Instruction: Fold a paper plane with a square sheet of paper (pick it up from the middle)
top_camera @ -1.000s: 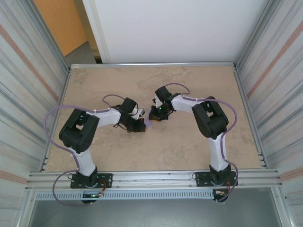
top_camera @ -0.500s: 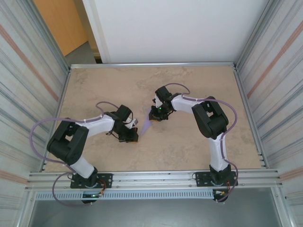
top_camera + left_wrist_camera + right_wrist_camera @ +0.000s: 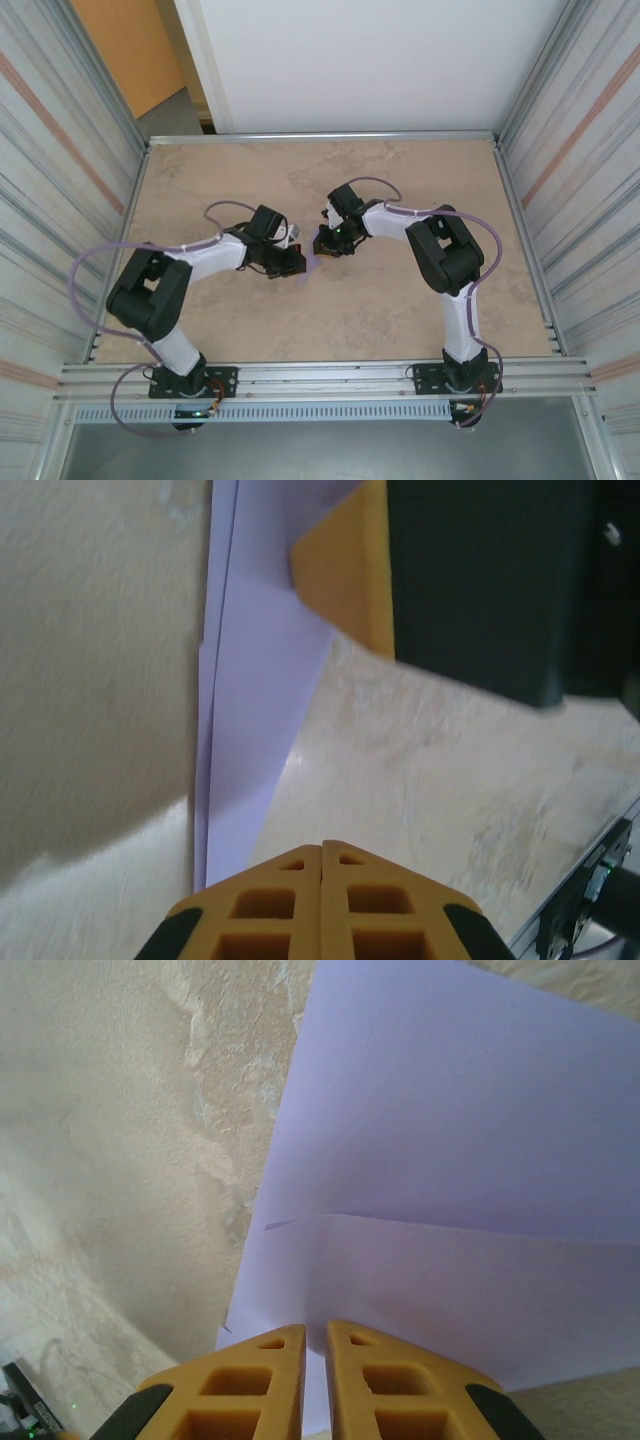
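The paper plane [image 3: 313,264] is lilac paper folded into a narrow, layered, pointed shape, lying on the table's middle between both grippers. My right gripper [image 3: 322,243] is at its far end. In the right wrist view the right gripper [image 3: 316,1328] has its jaws nearly together, and an edge of the paper plane [image 3: 450,1160] runs into the slit. My left gripper [image 3: 300,262] is at the near end. In the left wrist view the left gripper [image 3: 322,846] is shut with nothing between its pads, and the paper plane [image 3: 250,720] stretches ahead and to the left, up to a right finger [image 3: 345,575].
The beige stone-patterned table [image 3: 400,180] is boxed in by ribbed metal walls on the left [image 3: 60,200] and right [image 3: 585,200]. A metal rail [image 3: 320,380] runs along the near edge by the arm bases.
The left gripper swung toward the near left, away from the paper, then came back up against its near end. The right arm has hardly moved.
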You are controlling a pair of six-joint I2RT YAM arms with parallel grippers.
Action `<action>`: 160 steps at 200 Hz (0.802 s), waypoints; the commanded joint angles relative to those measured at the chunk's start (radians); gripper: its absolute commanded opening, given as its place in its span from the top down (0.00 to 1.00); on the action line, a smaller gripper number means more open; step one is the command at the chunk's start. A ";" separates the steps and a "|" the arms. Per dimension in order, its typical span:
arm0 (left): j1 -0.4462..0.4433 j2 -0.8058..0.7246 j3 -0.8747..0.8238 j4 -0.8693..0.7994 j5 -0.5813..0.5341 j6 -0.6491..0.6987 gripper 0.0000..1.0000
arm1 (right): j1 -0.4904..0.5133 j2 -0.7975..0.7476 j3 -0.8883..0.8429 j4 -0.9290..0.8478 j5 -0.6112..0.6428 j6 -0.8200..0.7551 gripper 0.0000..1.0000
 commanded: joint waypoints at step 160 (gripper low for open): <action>0.002 0.171 0.032 -0.068 -0.054 -0.065 0.99 | -0.048 0.003 -0.001 -0.030 0.063 -0.113 0.83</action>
